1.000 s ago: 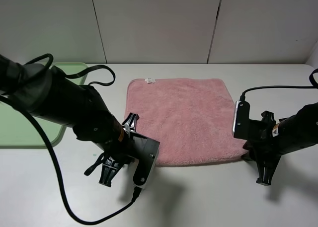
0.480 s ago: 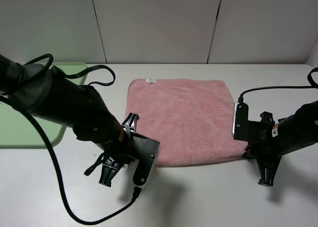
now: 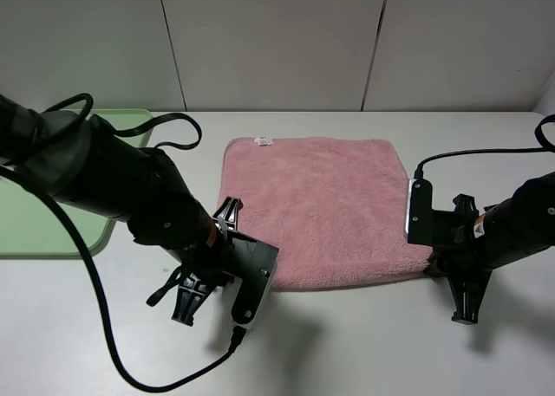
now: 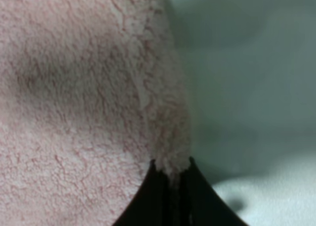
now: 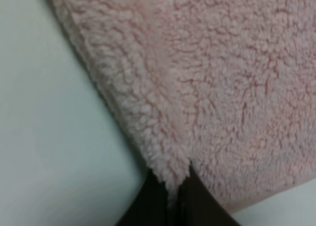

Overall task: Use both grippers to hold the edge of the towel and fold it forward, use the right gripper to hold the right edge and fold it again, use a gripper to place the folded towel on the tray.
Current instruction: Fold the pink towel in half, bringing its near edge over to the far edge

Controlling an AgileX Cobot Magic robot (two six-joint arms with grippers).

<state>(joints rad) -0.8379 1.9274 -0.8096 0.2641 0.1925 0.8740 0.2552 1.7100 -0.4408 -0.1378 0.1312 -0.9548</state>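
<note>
The pink fluffy towel (image 3: 325,207) lies flat on the white table, a small white label (image 3: 261,140) at its far left corner. My left gripper (image 3: 270,279) is at the towel's near left corner; in the left wrist view its black jaws (image 4: 171,179) are shut on the towel's edge (image 4: 168,152). My right gripper (image 3: 428,266) is at the near right corner. Its jaws (image 5: 170,186) pinch the towel's corner (image 5: 168,169) in the right wrist view. The light green tray (image 3: 35,218) lies at the far left, partly behind my left arm.
Black cables (image 3: 486,153) loop over the table beside the left arm (image 3: 178,132) and behind the right arm. A grey panelled wall (image 3: 277,41) stands behind the table. Bare white tabletop (image 3: 347,344) runs along the near side.
The right gripper has shut on the towel's near right corner. The left arm and the towel have not moved.
</note>
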